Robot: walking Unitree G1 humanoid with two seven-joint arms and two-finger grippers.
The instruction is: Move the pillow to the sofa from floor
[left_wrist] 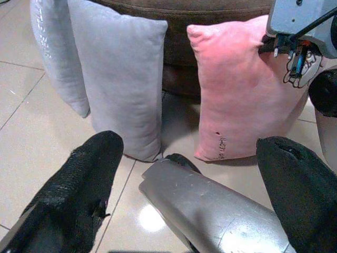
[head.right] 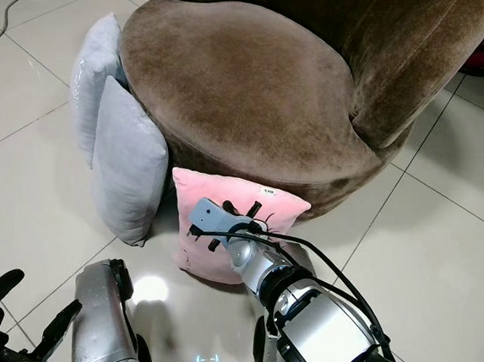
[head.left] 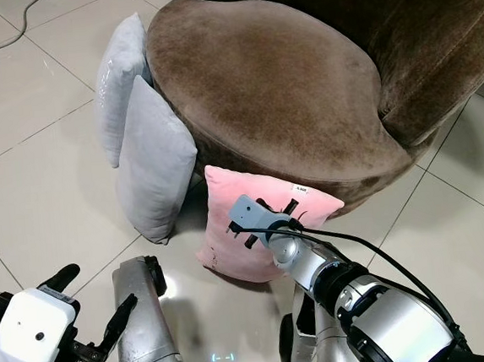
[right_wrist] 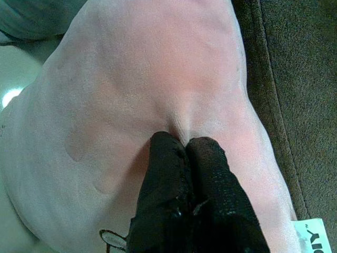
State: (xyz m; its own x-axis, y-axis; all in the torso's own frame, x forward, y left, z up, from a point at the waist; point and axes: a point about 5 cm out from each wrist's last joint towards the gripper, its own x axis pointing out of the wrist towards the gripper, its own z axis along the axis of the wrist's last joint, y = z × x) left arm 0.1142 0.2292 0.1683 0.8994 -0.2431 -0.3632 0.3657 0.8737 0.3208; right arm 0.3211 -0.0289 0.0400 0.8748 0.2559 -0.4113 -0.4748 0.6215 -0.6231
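A pink pillow (head.left: pixel 226 212) stands on its edge on the tiled floor and leans against the base of the round brown sofa (head.left: pixel 267 77). My right gripper (right_wrist: pixel 185 139) presses into the pillow's upper face, shut on a small fold of its fabric. The right wrist camera housing (head.left: pixel 258 216) hides the fingers in the eye views. My left gripper (head.left: pixel 90 306) hovers low at the near left, open and holding nothing, about a pillow's width from the pink pillow (left_wrist: pixel 237 89).
Two grey pillows (head.left: pixel 151 163) (head.left: pixel 119 82) lean against the sofa's left side, next to the pink one. A cable (head.left: pixel 9 36) lies on the floor at the far left. A silver limb of mine (head.left: pixel 141 330) is between the grippers.
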